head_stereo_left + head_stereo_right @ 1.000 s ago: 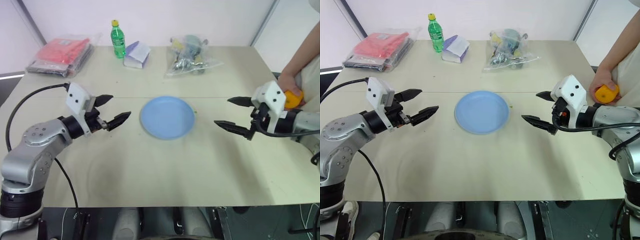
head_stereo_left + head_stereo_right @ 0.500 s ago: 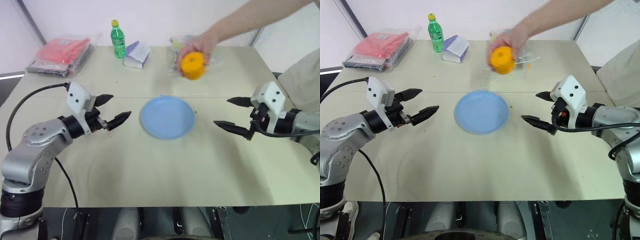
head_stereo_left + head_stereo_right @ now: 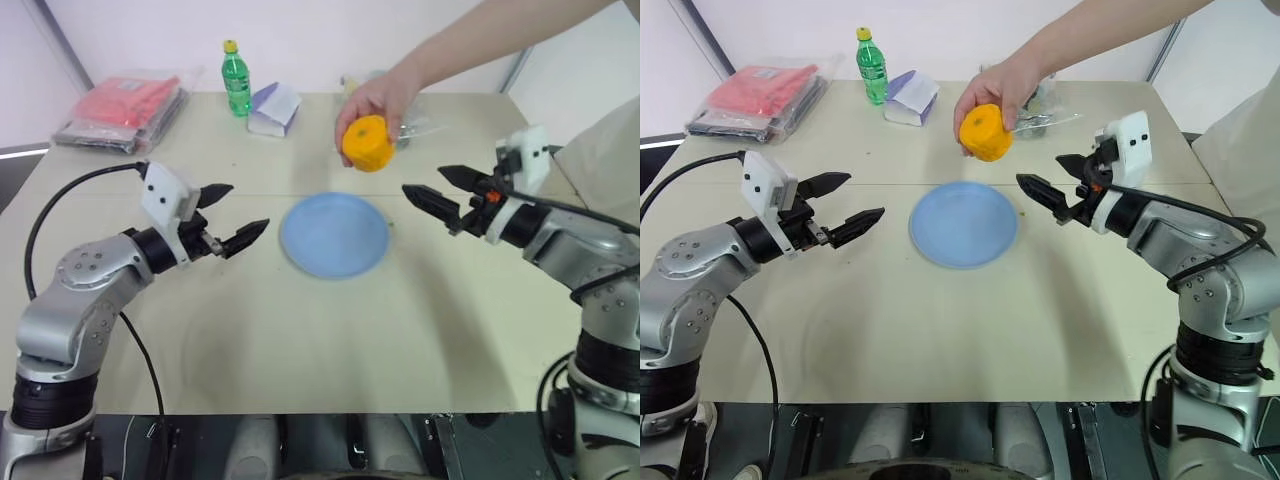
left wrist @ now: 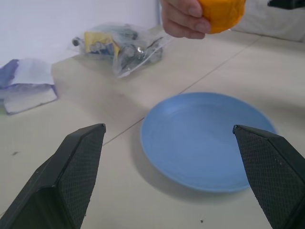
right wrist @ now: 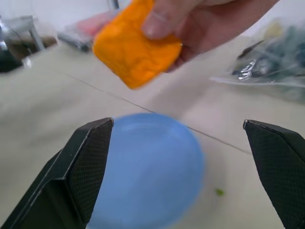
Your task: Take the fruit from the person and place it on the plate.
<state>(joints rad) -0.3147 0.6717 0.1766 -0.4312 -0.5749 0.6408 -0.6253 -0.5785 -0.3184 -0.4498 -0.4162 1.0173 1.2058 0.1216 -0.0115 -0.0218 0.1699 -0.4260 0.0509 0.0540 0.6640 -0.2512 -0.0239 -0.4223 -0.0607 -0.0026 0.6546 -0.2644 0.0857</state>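
The person's hand (image 3: pixel 378 98) reaches in from the far right and holds the orange-yellow fruit (image 3: pixel 365 144) in the air above the far edge of the light blue plate (image 3: pixel 334 235), which lies at the table's centre. My right gripper (image 3: pixel 440 194) is open, level and pointing left, just right of the fruit and a little below it, not touching it. In the right wrist view the fruit (image 5: pixel 136 47) hangs above the plate (image 5: pixel 147 171) between the open fingers. My left gripper (image 3: pixel 231 215) is open and empty, left of the plate.
Along the table's far edge lie a red packet (image 3: pixel 122 110), a green bottle (image 3: pixel 236 80), a white and purple box (image 3: pixel 272 109) and a clear bag of items (image 3: pixel 420 118). The person's light clothing (image 3: pixel 610 140) is at the right edge.
The person's hand carried the fruit from the right edge to above the plate. My right gripper rolled, rose and swung left toward the fruit. My left gripper stayed put.
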